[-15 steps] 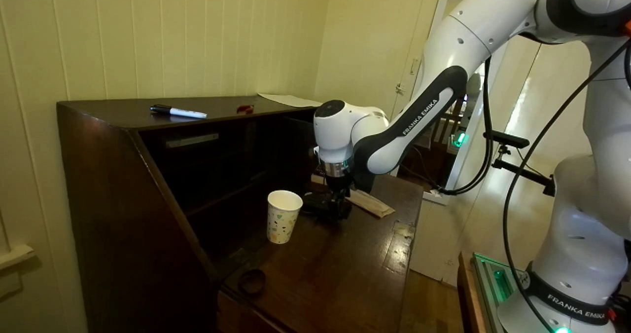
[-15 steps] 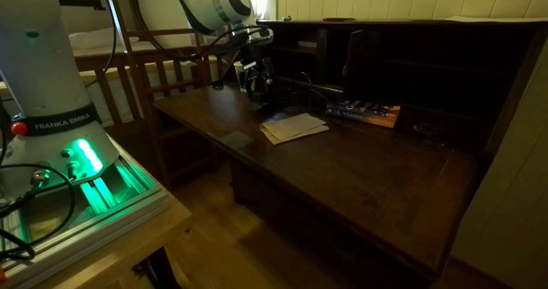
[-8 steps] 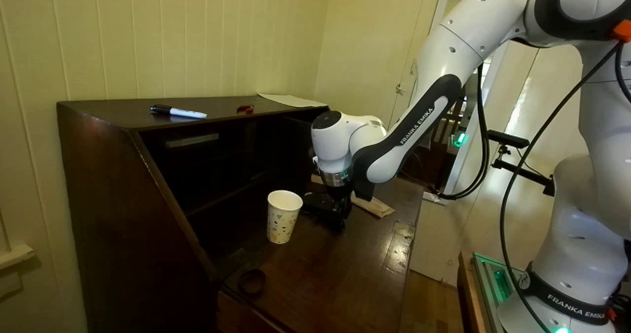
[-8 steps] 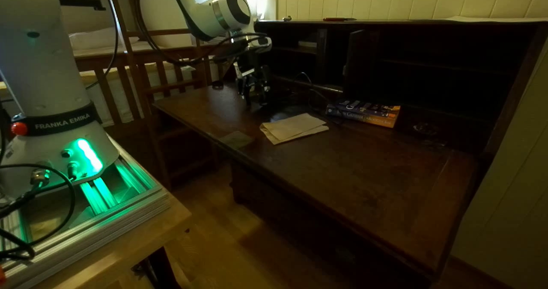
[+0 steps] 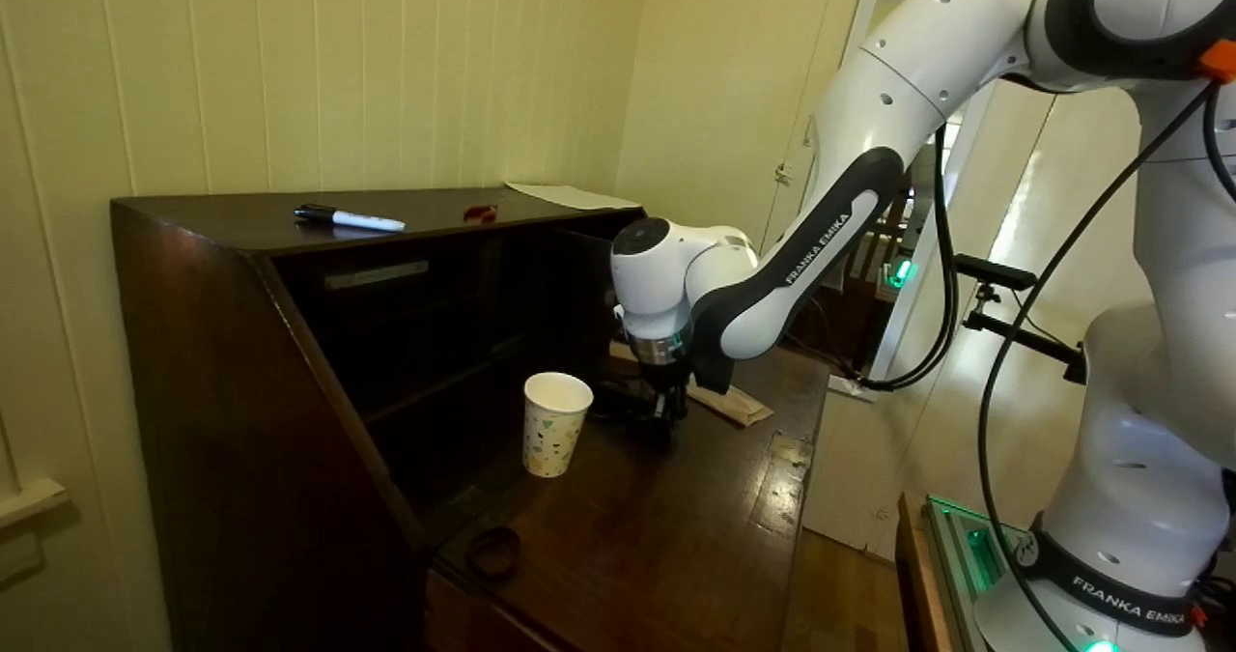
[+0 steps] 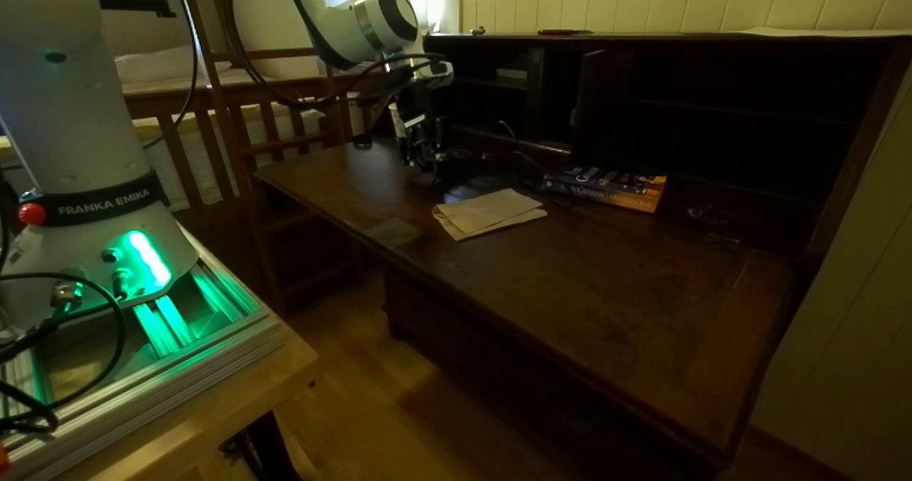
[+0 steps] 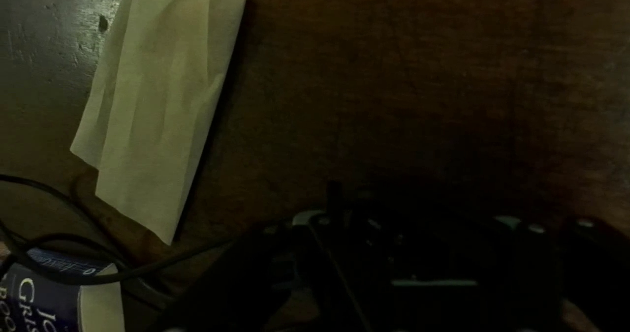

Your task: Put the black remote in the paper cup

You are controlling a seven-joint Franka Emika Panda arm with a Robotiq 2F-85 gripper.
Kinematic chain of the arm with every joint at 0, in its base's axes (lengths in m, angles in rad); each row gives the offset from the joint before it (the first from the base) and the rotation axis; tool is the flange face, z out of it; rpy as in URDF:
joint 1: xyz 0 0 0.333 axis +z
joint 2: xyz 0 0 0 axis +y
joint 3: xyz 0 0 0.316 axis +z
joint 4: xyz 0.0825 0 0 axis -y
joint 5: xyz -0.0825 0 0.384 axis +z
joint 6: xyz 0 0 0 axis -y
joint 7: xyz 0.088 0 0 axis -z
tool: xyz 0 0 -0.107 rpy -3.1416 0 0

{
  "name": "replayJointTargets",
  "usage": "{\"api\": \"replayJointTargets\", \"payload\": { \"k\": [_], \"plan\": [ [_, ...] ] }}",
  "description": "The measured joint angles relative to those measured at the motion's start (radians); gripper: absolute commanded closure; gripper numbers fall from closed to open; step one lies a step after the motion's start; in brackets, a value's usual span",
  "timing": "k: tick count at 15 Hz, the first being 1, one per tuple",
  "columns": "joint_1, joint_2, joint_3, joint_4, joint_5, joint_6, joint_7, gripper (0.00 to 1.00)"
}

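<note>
While the claw [image 6: 420,169] points down, low at the desk [image 5: 666,555], it is so dark there that I cannot tell whether its jaws stand apart, meet or grip something. Right at it, in an exterior view, sits a black mass [image 5: 618,403], its outline lost in shadow; whether that is or hides the black remote, I cannot tell, and the wrist view is too dark to settle it. Beyond the mass the paper cup [image 5: 555,425] stands upright on the desk, white with coloured flecks, its mouth facing up. Also near the claw, a folded tan paper [image 7: 162,101] lies flat, and a black cable [image 7: 74,278] curls past it toward stacked books [image 6: 605,190] at the desk's back. Farther out, near one end of the desk, lies a dark ring [image 6: 362,141]. On the desk's top shelf rest a black-capped marker [image 5: 350,218], a small red thing [image 5: 480,214] and a white sheet [image 5: 567,196].
</note>
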Motion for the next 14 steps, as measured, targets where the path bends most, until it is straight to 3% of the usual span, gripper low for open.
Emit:
{"api": "replayJointTargets", "payload": {
  "k": [4, 8, 14],
  "plan": [
    [0.0, -0.026, -0.009, -0.002, -0.036, 0.037, 0.062, 0.92],
    [-0.016, -0.132, -0.018, -0.018, -0.034, 0.13, 0.123, 0.92],
    [-0.06, -0.29, -0.009, -0.095, 0.177, 0.32, 0.069, 0.92]
  ]
}}
